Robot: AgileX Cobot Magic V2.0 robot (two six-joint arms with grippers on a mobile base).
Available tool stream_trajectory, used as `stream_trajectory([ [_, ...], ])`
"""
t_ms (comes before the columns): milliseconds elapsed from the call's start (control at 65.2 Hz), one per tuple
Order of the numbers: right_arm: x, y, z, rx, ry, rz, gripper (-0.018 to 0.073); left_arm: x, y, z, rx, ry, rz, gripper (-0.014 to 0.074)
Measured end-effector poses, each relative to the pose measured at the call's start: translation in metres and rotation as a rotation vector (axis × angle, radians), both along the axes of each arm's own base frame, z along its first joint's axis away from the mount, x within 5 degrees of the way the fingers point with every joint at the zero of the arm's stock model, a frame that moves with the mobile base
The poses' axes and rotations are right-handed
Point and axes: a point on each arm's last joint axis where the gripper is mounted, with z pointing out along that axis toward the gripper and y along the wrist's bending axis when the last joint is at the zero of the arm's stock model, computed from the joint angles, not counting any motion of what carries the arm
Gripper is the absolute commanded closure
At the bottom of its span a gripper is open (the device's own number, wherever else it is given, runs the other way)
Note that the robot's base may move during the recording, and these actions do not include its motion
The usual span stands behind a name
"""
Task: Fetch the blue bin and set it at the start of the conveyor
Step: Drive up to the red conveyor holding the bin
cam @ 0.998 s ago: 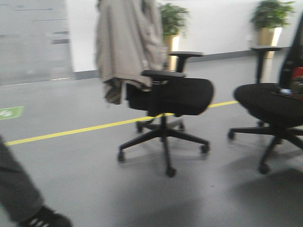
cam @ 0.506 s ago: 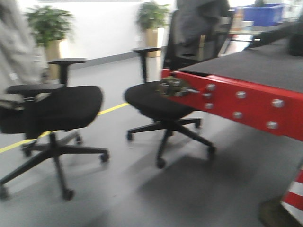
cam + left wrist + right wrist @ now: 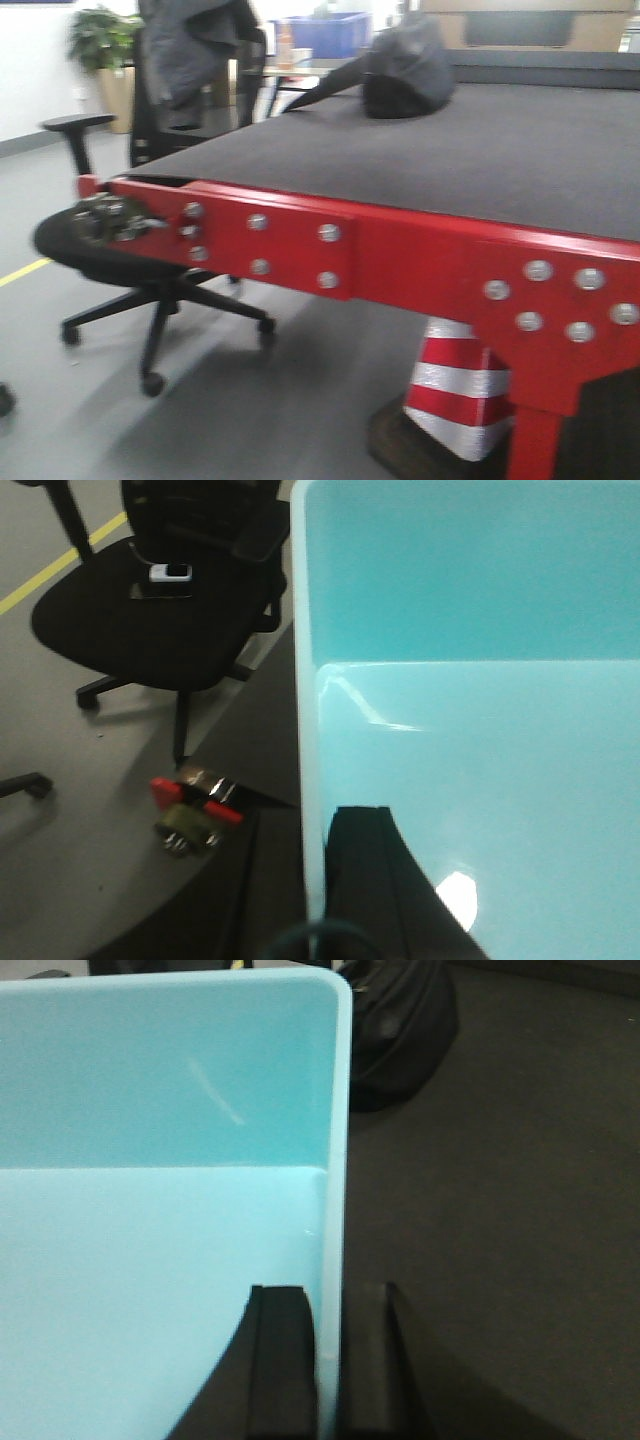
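Bin look: the blue bin [image 3: 160,1210] is pale aqua, with smooth plain walls, a thin rounded rim and glossy light glints.
Bin place: I have it at the conveyor start [image 3: 480,150]. Dark belt lies just beside its right wall, and the corner of the red frame [image 3: 190,798] shows below its left wall. I cannot tell whether it rests on the belt or hangs above it.
Bin contents: my wrist views show only its bare floor and inner walls.
Left arm: it comes in over the left rim. The left fingers [image 3: 365,880] straddle that wall, one inside and one a dim dark shape outside, closed on it.
Right arm: it mirrors this on the right rim. The right fingers [image 3: 280,1360] pinch the wall, one inside and one outside.
On the belt: a dark bag [image 3: 400,1030] lies just past the bin's far right corner.
Other container: a dark blue crate [image 3: 325,30] sits far behind the belt, its contents too blurred to read.
Floor: an office chair [image 3: 150,630] carries a small device [image 3: 170,573] on its seat, and a striped cone [image 3: 450,395] stands under the frame.
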Motion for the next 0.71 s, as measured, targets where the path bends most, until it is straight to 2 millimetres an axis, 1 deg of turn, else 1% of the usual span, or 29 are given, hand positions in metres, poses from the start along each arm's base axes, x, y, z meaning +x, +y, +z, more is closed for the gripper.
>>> stream_trajectory([
  [706,0.0000,0.0000,0.0000,0.000,0.000,0.000,0.0721,0.0000,0.0000,0.0000,0.000,0.000,0.000,0.0707],
])
